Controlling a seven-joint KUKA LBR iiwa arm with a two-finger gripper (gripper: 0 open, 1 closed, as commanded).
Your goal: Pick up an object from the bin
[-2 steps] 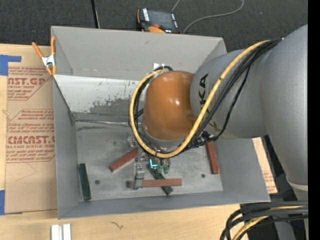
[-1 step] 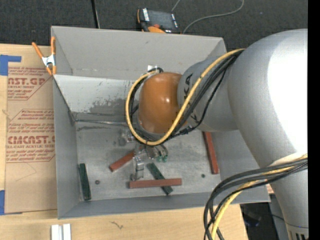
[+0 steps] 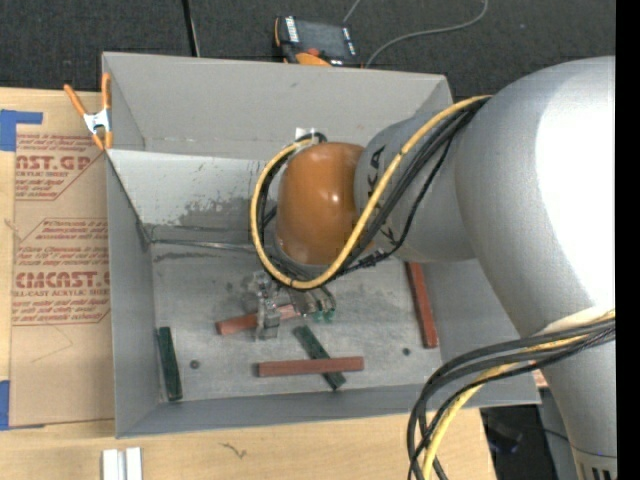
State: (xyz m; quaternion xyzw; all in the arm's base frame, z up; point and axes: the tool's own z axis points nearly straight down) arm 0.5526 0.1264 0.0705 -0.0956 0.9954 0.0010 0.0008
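Reaching the grasp step, by the look of it: your end effector (image 3: 268, 315) is down over the short red-brown bar (image 3: 236, 325) at mid-floor of the bin (image 3: 130, 268), opening not discernible; next you likely need confirmed closure, then a straight lift.

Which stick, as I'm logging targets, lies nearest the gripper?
The short brown stick in the middle, running under the gripper; the rest lie clear of it.
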